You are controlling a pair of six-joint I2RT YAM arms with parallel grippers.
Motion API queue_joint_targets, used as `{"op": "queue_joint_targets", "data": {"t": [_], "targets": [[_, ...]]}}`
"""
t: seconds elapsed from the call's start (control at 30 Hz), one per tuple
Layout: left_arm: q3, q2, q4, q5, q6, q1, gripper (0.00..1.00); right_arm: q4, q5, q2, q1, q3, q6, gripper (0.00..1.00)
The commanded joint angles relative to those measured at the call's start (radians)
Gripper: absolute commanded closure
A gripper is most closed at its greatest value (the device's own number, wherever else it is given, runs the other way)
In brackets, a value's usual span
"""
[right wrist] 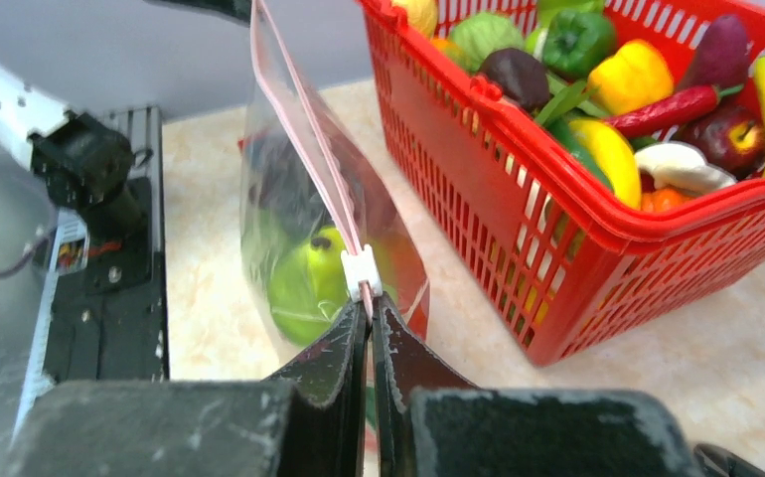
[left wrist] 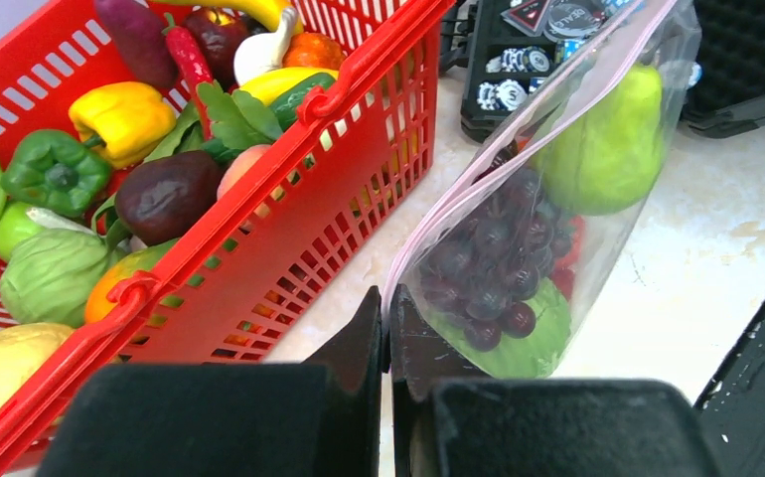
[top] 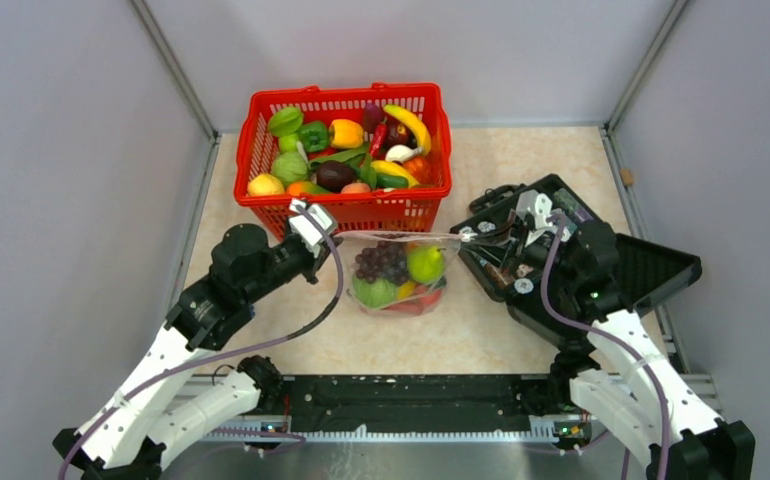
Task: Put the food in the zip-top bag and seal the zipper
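The zip-top bag hangs upright between my two grippers, in front of the basket. Through its clear wall show purple grapes, a green pear, a green cabbage and something red. The pinkish zipper runs taut along the top edge. My left gripper is shut on the left end of that strip. Shut on the right end is my right gripper, just behind the white slider. Seen from above, the left gripper and right gripper stand at the bag's two upper corners.
A red lattice basket full of toy fruits and vegetables stands right behind the bag. An open black case with poker chips and cards lies at the right, under my right arm. Grey walls close in the table.
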Motion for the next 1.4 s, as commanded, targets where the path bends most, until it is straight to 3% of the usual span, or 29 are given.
{"op": "queue_joint_targets", "data": {"t": [0.0,0.13,0.27,0.3,0.33,0.37,0.43,0.47,0.5,0.53,0.63,0.97,1.07,1.27,1.37], "targets": [[0.053,-0.028,0.019,-0.090,0.034,0.015,1.00,-0.320,-0.073,0.007,-0.010,0.148,-0.213,1.00],[0.042,-0.036,0.026,-0.086,0.027,0.015,1.00,-0.474,-0.124,0.034,-0.010,0.236,-0.272,1.00],[0.055,-0.019,0.026,-0.060,0.004,0.015,0.98,-0.391,-0.116,0.020,-0.010,0.225,-0.200,1.00],[0.062,-0.014,0.028,-0.063,-0.007,0.015,0.88,-0.364,-0.128,0.022,-0.009,0.217,-0.182,1.00],[0.070,-0.012,0.033,-0.062,-0.014,0.015,0.69,-0.335,-0.133,0.025,-0.011,0.210,-0.159,1.00],[0.077,-0.009,0.041,-0.050,-0.022,0.015,0.57,-0.308,-0.130,0.031,-0.010,0.201,-0.130,1.00],[0.103,-0.002,0.050,0.005,-0.033,0.015,0.55,-0.253,-0.123,0.041,-0.011,0.182,-0.087,1.00],[0.118,0.003,0.049,0.028,-0.036,0.015,0.46,-0.220,-0.113,0.046,-0.010,0.173,-0.072,1.00],[0.136,0.008,0.046,0.045,-0.039,0.015,0.27,-0.198,-0.107,0.049,-0.010,0.165,-0.038,1.00],[0.153,0.014,0.044,0.052,-0.040,0.014,0.15,-0.183,-0.107,0.052,-0.010,0.157,-0.021,1.00],[0.206,0.036,0.069,0.103,-0.036,0.015,0.02,-0.169,-0.110,0.054,-0.007,0.146,-0.005,1.00],[0.353,0.344,0.184,0.545,0.026,-0.001,0.01,-0.223,-0.123,0.065,0.019,0.183,-0.034,1.00],[0.408,0.440,0.198,0.590,0.076,-0.040,0.01,-0.249,-0.116,0.063,0.032,0.196,-0.045,1.00],[0.526,0.592,0.177,0.546,0.173,-0.140,0.02,-0.266,-0.098,0.064,0.063,0.205,-0.055,1.00],[0.567,0.656,0.130,0.588,0.205,-0.157,0.12,-0.264,-0.088,0.064,0.071,0.205,-0.055,1.00]]}}
